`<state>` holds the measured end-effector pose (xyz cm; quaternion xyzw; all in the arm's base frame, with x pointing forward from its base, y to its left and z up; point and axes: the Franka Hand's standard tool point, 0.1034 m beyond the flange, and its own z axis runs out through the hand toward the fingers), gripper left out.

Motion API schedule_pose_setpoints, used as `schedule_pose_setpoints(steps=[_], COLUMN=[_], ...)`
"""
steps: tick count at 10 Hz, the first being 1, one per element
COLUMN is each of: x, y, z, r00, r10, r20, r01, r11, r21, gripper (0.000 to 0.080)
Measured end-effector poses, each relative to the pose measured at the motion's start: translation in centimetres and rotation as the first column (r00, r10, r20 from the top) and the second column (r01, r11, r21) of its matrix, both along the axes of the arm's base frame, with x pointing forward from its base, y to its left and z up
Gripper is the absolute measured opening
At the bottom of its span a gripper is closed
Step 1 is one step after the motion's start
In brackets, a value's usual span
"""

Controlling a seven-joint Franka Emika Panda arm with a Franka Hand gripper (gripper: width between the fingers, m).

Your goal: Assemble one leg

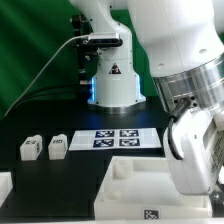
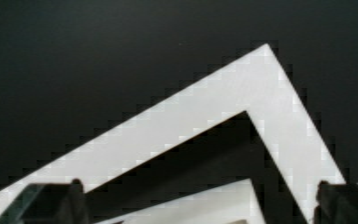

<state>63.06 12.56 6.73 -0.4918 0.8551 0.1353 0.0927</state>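
Gripper [image 2: 179, 198]: in the wrist view both dark fingertips [image 2: 51, 200] show at the lower edge of the frame, spread apart, nothing between them. Beyond them lies the white corner of a frame around the large tray-like part [image 2: 229, 120] on the black table [image 2: 87, 60]. In the exterior view the arm's wrist fills the right side, hiding the fingers. The tray-like part [image 1: 125, 190] sits at lower centre. The marker board [image 1: 118, 139] lies mid-frame. Two legs [image 1: 29, 148] [image 1: 57, 147] stand at centre left, just beside each other, well apart from the arm.
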Motion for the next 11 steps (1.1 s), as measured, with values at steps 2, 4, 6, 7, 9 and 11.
schedule_pose_setpoints(steps=[2, 4, 6, 7, 9, 11], x=[-0.1, -0.3, -0.2, -0.2, -0.2, -0.2], y=[0.1, 0.3, 0.5, 0.5, 0.5, 0.5], z=[0.0, 0.7, 1.2, 1.1, 1.1, 1.1], r00=[1.000, 0.997, 0.995, 0.995, 0.995, 0.994], r10=[0.017, 0.078, 0.098, 0.099, 0.100, 0.103], r20=[0.000, 0.007, 0.022, 0.021, 0.021, 0.022], r01=[-0.017, -0.078, -0.098, -0.099, -0.100, -0.103], r11=[1.000, 0.997, 0.995, 0.995, 0.995, 0.995], r21=[0.001, 0.010, 0.009, 0.009, 0.009, 0.009], gripper=[0.0648, 0.0648, 0.0648, 0.0648, 0.0648, 0.0648])
